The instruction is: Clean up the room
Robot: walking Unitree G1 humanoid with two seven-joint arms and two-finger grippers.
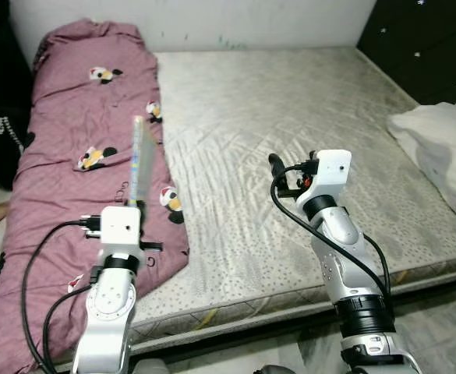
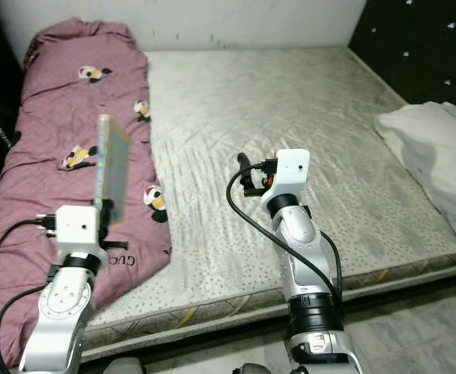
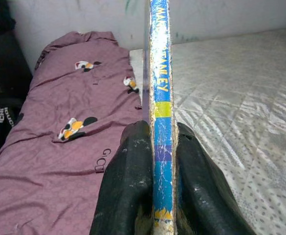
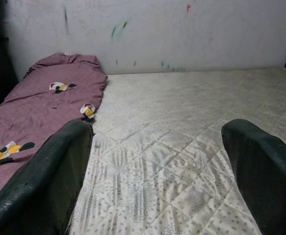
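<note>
One thin book (image 1: 140,160) stands upright at left of centre, clamped edge-on by the left gripper (image 3: 155,181) above the maroon quilt (image 1: 72,156). Right gripper (image 4: 157,161) hovers mid-frame over the mattress (image 1: 290,117), fingers spread wide.

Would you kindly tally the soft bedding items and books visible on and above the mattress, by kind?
Maroon blankets: 1
White pillows: 1
Books: 1, held upright in the left gripper
Total: 3
</note>
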